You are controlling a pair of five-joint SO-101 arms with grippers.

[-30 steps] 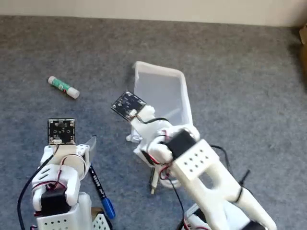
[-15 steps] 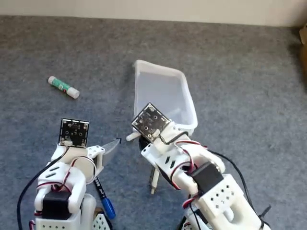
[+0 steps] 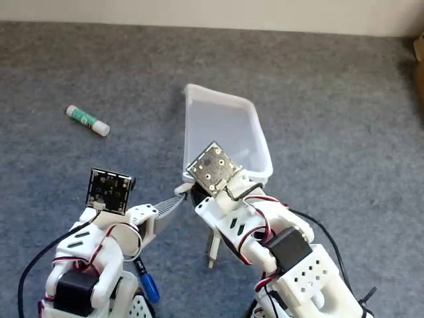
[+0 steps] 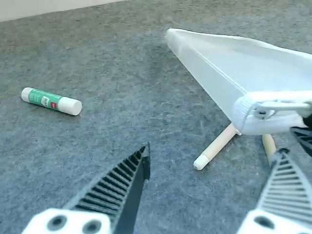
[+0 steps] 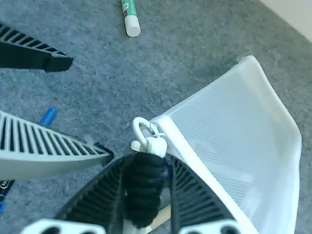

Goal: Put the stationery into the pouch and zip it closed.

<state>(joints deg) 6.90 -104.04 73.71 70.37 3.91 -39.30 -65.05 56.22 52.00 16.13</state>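
Over the carpet, the right gripper (image 5: 146, 163) is pinching the zip (image 5: 145, 141) of the pouch (image 5: 229, 141); the left gripper (image 4: 213, 151) is hanging open.

the left claw (image 4: 213, 151) is wide open over the grey carpet (image 4: 122, 58). a pencil (image 4: 218, 145) lies between its tips, one end hidden behind the white pouch (image 4: 229, 63). a glue stick (image 4: 51, 101) lies well apart.

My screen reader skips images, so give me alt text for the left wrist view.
The left gripper hangs open over grey carpet, facing a white pouch whose zipper pull sits at the near corner. A glue stick lies apart on the carpet, and a pale stick pokes from under the pouch.
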